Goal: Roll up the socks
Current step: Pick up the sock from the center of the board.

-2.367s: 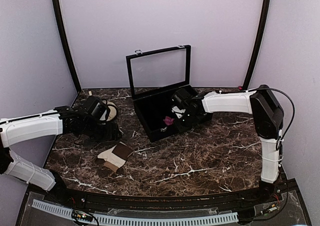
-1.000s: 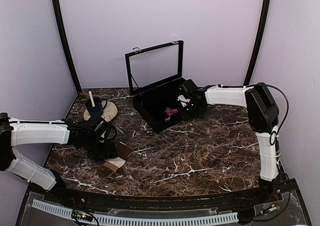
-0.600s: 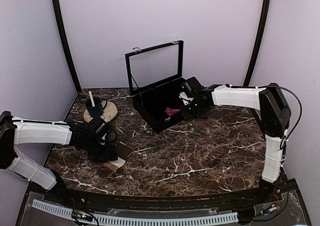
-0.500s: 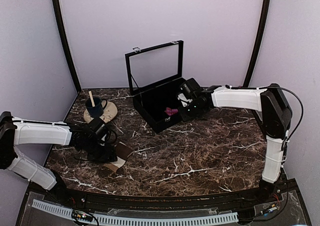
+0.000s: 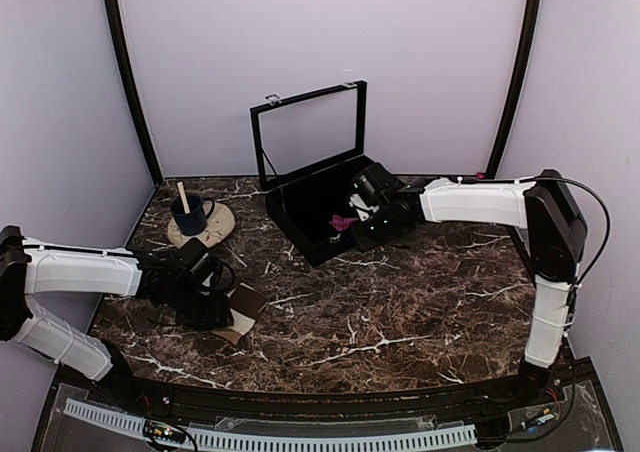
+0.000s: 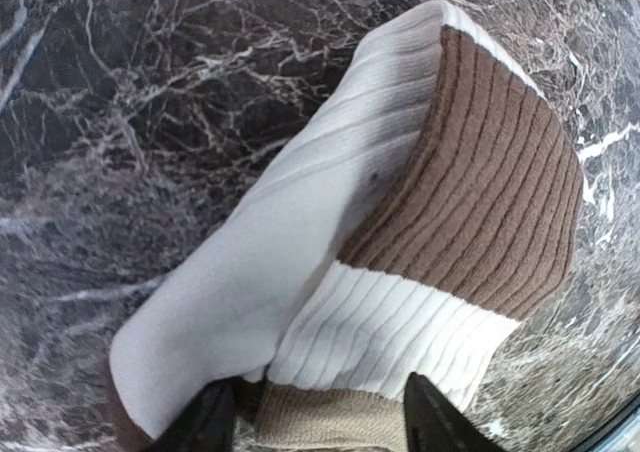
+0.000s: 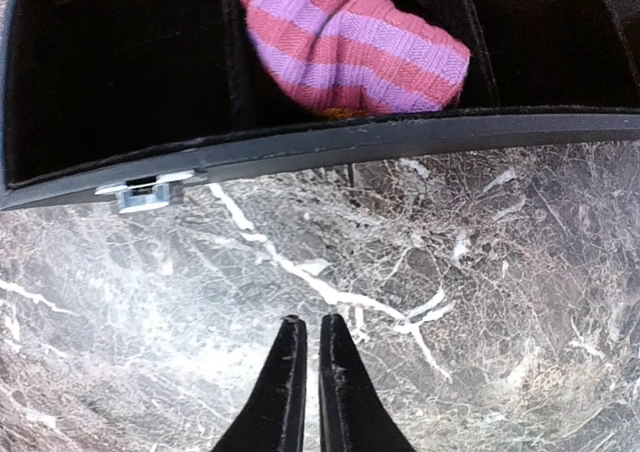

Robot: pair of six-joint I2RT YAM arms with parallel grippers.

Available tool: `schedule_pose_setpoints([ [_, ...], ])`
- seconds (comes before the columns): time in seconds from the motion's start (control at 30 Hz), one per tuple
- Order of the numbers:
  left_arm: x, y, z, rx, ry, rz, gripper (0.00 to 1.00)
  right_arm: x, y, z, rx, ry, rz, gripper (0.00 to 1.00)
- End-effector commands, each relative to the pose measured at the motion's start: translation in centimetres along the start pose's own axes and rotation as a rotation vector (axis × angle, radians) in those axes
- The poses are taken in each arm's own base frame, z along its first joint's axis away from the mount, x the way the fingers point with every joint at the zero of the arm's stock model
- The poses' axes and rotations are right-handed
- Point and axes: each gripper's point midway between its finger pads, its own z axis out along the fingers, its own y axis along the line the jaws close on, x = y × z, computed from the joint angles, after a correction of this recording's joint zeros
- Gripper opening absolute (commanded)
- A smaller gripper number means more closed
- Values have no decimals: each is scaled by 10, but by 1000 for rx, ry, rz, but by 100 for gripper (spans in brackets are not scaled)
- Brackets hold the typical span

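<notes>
The cream-and-brown sock (image 5: 243,304) lies folded on the marble at the front left. My left gripper (image 5: 213,310) is low over its near end. In the left wrist view this sock (image 6: 400,252) fills the frame, and the left gripper (image 6: 318,424) stands open with the sock's beige end between its fingers (image 6: 208,424). The pink striped sock (image 5: 340,222) lies bundled in a compartment of the black case (image 5: 318,254). My right gripper (image 7: 305,324) is shut and holds nothing, over the marble just in front of the case's front wall (image 7: 350,137), with the pink sock (image 7: 360,47) beyond it.
The case's glass lid (image 5: 310,132) stands open at the back. A beige saucer (image 5: 215,230) with a dark blue cup (image 5: 187,212) sits at the back left. A metal latch (image 7: 140,192) sticks out from the case's front wall.
My left gripper has dropped onto the cream sock's near end and its jaws have narrowed a little. The right gripper has risen a little, staying shut.
</notes>
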Motion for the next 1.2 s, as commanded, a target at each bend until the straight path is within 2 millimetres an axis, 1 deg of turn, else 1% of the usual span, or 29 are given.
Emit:
schedule_pose_setpoints([
  [0.0,23,2,10,10,75,-7,55,-9,2,-19,3,-50,20,7],
  [0.1,29,1,12,3,88,-1,54,-7,2,-22,5,-48,23,5],
  [0.3,35,0,16,-5,103,12,45,0,3,-25,4,-45,29,2],
  [0.57,41,-3,22,-6,125,47,21,11,11,-27,-2,-47,40,0],
  [0.63,42,-3,23,-8,128,57,12,16,16,-27,-3,-45,39,0],
  [0.77,41,-4,19,-11,120,78,7,21,31,-33,-17,-53,30,0],
  [0.87,34,-7,11,1,84,94,1,22,48,-43,-46,-65,24,0],
  [0.97,31,-11,7,22,63,103,0,27,82,-52,-131,-64,13,0],
  [1.03,33,-13,6,39,67,105,0,32,109,-58,-202,-63,24,1],
  [1.17,35,-17,5,78,66,90,0,49,162,-64,-339,-38,81,14],
])
